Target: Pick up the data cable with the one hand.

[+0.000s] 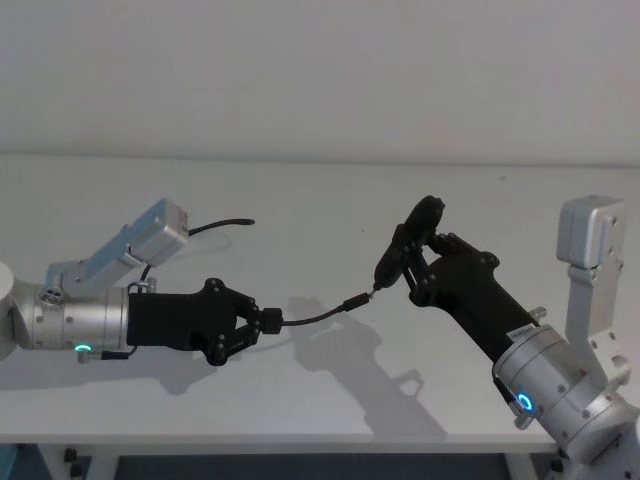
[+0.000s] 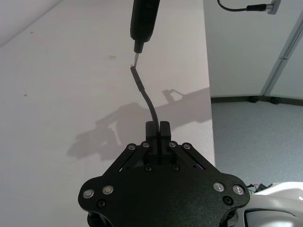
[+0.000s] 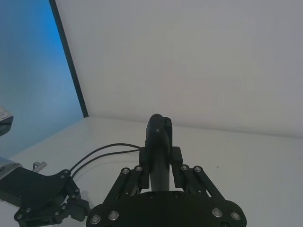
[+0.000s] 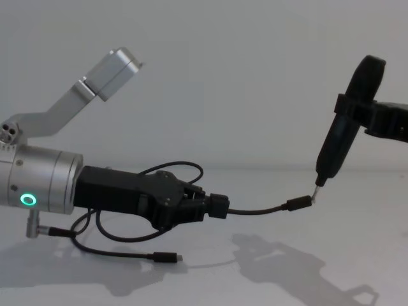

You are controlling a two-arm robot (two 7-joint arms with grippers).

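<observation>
My left hand (image 4: 217, 205) pinched the data cable (image 4: 258, 209) above the counter (image 1: 330, 215), its free plug touching the tip of the black tool (image 4: 338, 143) clamped in my right hand (image 1: 415, 262).

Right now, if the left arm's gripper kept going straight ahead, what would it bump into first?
Probably the black tool held in the right gripper: the data cable sticking out of the left gripper already reaches its metal tip.
</observation>
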